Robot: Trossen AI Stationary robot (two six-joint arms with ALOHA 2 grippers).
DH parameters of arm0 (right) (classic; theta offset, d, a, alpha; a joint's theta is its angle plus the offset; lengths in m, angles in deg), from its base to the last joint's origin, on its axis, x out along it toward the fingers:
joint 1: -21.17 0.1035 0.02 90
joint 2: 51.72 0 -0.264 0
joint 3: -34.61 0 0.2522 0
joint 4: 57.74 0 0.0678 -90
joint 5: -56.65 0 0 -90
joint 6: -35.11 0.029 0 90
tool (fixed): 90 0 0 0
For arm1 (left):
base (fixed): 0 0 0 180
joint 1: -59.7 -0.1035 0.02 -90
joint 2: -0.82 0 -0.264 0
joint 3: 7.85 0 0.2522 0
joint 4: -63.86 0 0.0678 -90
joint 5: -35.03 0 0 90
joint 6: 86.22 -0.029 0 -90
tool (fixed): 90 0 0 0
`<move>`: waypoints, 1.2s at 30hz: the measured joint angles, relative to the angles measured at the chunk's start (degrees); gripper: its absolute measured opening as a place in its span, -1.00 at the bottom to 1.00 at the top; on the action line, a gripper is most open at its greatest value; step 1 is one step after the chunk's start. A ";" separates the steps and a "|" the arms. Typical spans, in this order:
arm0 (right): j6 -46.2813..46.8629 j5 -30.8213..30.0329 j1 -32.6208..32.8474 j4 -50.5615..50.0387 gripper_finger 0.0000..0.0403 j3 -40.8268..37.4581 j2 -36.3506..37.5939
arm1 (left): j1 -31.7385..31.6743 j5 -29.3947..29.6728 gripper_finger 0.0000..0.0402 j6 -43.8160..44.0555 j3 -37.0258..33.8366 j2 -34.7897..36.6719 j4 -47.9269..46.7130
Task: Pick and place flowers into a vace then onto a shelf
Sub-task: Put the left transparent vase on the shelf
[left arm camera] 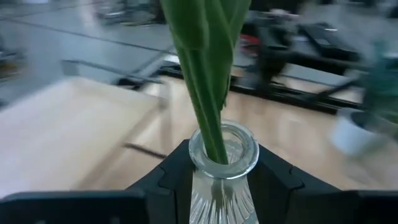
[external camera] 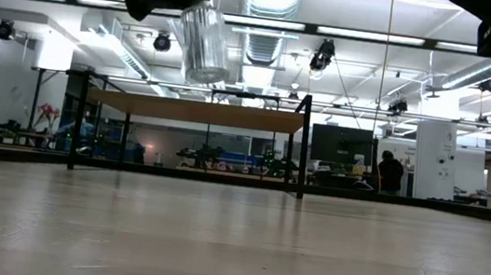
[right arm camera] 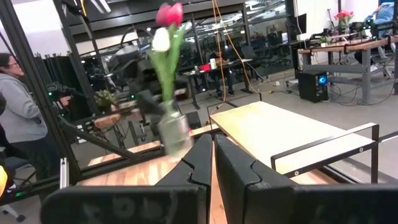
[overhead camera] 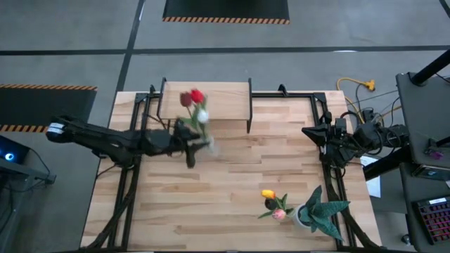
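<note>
Your left gripper (left arm camera: 222, 171) pinches the glass vase (left arm camera: 222, 168) at its neck, airborne beside the shelf (overhead camera: 223, 100). Tulips (overhead camera: 195, 104) stand between the fingers. Expect slippery, fragile, top-heavy glass; maintain neck grip. Right gripper (right arm camera: 212, 163) fingers are pressed together.

The high view looks straight down from well above, taking in the whole table (overhead camera: 232, 204) and both arms. The low view sits at tabletop level, facing across to the shelf (external camera: 197, 111) and the room behind. The left wrist view looks close down onto the vase (left arm camera: 222, 163); the right wrist view faces that vase across the table.
</note>
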State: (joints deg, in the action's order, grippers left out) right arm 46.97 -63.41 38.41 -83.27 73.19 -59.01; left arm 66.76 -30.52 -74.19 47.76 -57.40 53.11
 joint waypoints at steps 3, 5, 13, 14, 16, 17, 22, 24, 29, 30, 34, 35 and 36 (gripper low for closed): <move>0.02 0.02 0.00 0.00 -0.94 0.00 0.00 | -4.55 1.47 -0.49 0.04 3.27 1.38 -5.96; 0.14 0.00 0.00 -0.02 -0.94 -0.01 0.00 | -7.16 2.22 -0.49 0.55 6.76 1.41 -10.05; -0.03 0.00 -0.02 -0.04 -0.94 -1.04 0.00 | -16.81 9.02 -0.49 -0.35 22.88 -2.19 -32.03; -0.01 0.00 -0.02 -0.04 -0.94 -1.16 0.00 | -18.11 9.05 -0.49 -0.48 23.98 -2.63 -33.00; -0.01 0.00 -0.02 -0.06 -0.94 -1.48 0.00 | -20.86 9.10 -0.49 -0.55 25.10 -3.21 -34.03; 0.00 0.00 -0.01 -0.04 -0.94 -1.54 0.00 | -22.21 9.04 -0.49 -0.55 25.13 -3.43 -34.12; 0.17 0.00 -0.02 -0.02 -0.94 -1.71 0.00 | -27.74 8.91 -0.49 -0.57 23.61 -4.80 -33.88; 0.17 0.00 -0.02 -0.02 -0.94 -1.71 0.00 | -29.35 8.96 -0.49 -0.90 22.42 -5.17 -33.73; 0.15 -0.01 -0.02 -0.02 -0.94 -1.71 0.00 | -32.01 8.94 -0.49 -1.50 18.63 -5.12 -32.01; 0.13 -0.02 -0.02 -0.02 -0.94 -1.71 0.00 | -32.22 9.02 -0.49 -1.54 17.75 -4.91 -31.14; 0.13 -0.02 0.00 -0.02 -0.94 -1.71 0.00 | -32.27 8.98 -0.49 -2.21 14.65 -4.40 -26.16; 0.13 -0.02 0.00 -0.02 -0.94 -1.71 0.00 | -32.25 8.91 -0.49 -2.20 14.00 -4.23 -25.09; 0.13 -0.02 -0.01 0.00 -0.94 -1.71 0.00 | -32.25 8.95 -0.49 -2.12 13.56 -4.07 -24.51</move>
State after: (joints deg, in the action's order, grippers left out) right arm 47.09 -63.43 38.40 -83.27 71.48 -59.01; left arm 34.51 -21.57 -76.31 61.32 -61.47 28.60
